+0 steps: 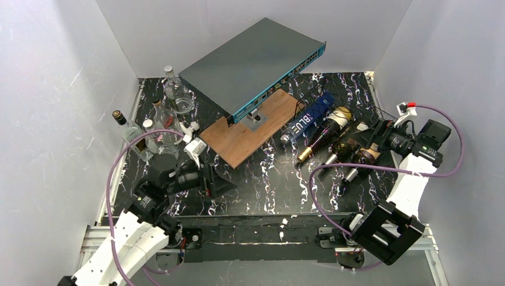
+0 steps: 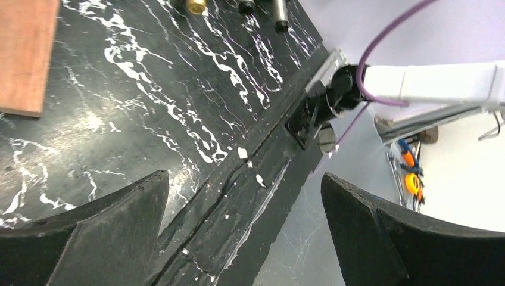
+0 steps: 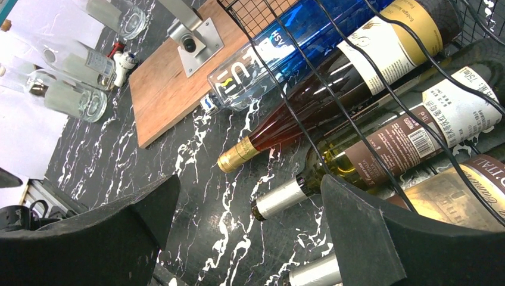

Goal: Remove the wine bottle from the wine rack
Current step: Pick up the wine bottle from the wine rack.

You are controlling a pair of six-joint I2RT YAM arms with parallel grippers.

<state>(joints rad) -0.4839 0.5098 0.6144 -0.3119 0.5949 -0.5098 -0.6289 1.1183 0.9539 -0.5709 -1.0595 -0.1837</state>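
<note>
The black wire wine rack (image 1: 381,113) lies at the right of the table with several bottles in it, necks pointing to the front left. In the right wrist view its wires (image 3: 333,101) cross a blue bottle (image 3: 286,47), a reddish bottle with a gold cap (image 3: 292,116), a green bottle with a silver cap (image 3: 363,158) and a tan-labelled bottle (image 3: 458,199). My right gripper (image 3: 250,220) is open and empty, hovering over the nearest bottles' bodies; in the top view it (image 1: 364,150) is above the rack's right side. My left gripper (image 2: 244,220) is open and empty over the table's front left part.
A brown wooden board (image 1: 250,128) carries a tilted grey network switch (image 1: 253,62) at the table's middle back. Clear glass bottles (image 1: 172,89) and a dark-capped one (image 1: 128,128) stand at the left. White walls close in three sides.
</note>
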